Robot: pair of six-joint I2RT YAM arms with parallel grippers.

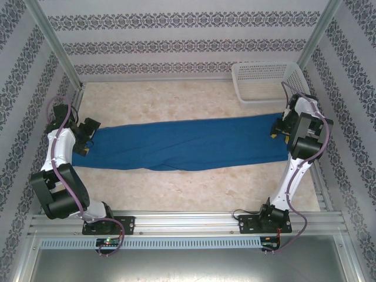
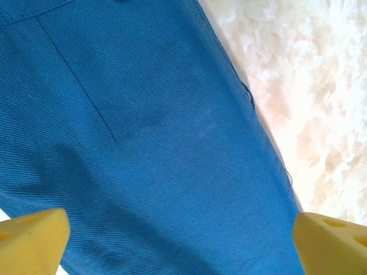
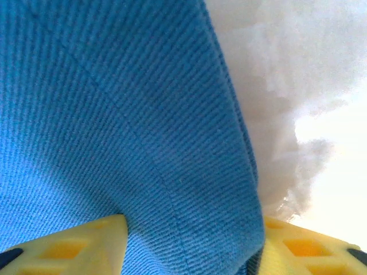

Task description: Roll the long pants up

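The long pants (image 1: pixel 188 144) lie flat across the table as a long deep-blue strip running left to right. At their left end my left gripper (image 1: pixel 88 141) hangs well above the cloth. In the left wrist view it (image 2: pixel 180 232) is open, its yellow fingers (image 2: pixel 31 238) wide apart with smooth blue fabric (image 2: pixel 149 126) under them. My right gripper (image 1: pixel 276 130) is at the right end of the pants. In the right wrist view it (image 3: pixel 192 243) has its yellow fingers (image 3: pixel 74 249) pressed into both sides of a raised fold of the blue cloth (image 3: pixel 143 114).
A white basket (image 1: pixel 241 88) stands at the back right, just behind the right arm. Bare marbled tabletop (image 1: pixel 205 188) lies in front of and behind the pants. Patterned walls and metal posts enclose the table on three sides.
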